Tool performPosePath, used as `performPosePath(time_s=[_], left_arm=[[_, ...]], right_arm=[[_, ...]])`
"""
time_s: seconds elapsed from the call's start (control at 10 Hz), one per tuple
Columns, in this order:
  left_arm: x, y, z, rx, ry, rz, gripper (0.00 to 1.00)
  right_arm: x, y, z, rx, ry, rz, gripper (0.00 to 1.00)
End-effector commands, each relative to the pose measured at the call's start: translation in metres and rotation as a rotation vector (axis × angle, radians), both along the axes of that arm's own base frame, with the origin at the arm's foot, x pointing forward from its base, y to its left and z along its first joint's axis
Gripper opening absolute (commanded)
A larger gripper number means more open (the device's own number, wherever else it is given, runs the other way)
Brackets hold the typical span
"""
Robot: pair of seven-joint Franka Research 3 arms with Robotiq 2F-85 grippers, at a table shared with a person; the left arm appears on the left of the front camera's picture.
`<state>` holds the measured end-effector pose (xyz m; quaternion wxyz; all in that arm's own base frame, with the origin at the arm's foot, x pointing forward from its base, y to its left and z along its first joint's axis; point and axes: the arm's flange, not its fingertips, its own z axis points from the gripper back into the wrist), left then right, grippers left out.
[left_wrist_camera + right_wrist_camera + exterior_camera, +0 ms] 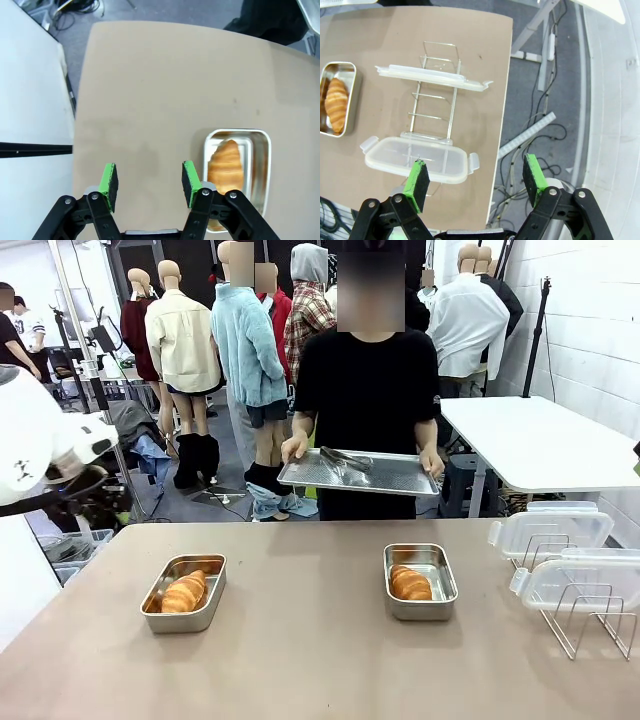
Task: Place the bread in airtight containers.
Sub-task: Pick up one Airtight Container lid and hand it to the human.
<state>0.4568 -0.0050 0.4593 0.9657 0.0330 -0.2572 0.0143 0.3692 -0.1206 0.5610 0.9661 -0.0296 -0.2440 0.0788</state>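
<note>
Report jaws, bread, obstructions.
Left jaws open, right jaws open, empty. Left roll in left pan, right roll in right pan, no lids. Lids on wire rack. Person holds tray.

Matt tan tabletop (320,670), satin steel left pan (185,623) and right pan (421,612), glossy ridged left roll (184,592) and right roll (410,583), clear plastic lids (552,530), far perforated steel tray (400,478).

Tan table (310,670) carries left pan (180,621), right pan (422,611), wire rack (590,622).
</note>
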Motion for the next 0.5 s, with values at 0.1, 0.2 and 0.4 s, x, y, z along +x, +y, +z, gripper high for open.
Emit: performPosePath(time_s=[0.1,0.2,0.4], left_arm=[[-0.015,0.046,-0.007,-0.028,0.015,0.027,0.67],[-0.017,0.056,-0.009,-0.032,0.022,0.030,0.67],[-0.020,0.072,-0.015,-0.076,0.039,0.011,0.67]], right_arm=[[-0.001,0.002,-0.002,0.010,0.004,-0.012,0.93],[-0.001,0.002,-0.002,0.010,0.004,-0.012,0.93],[-0.001,0.002,-0.002,0.010,0.004,-0.012,0.93]])
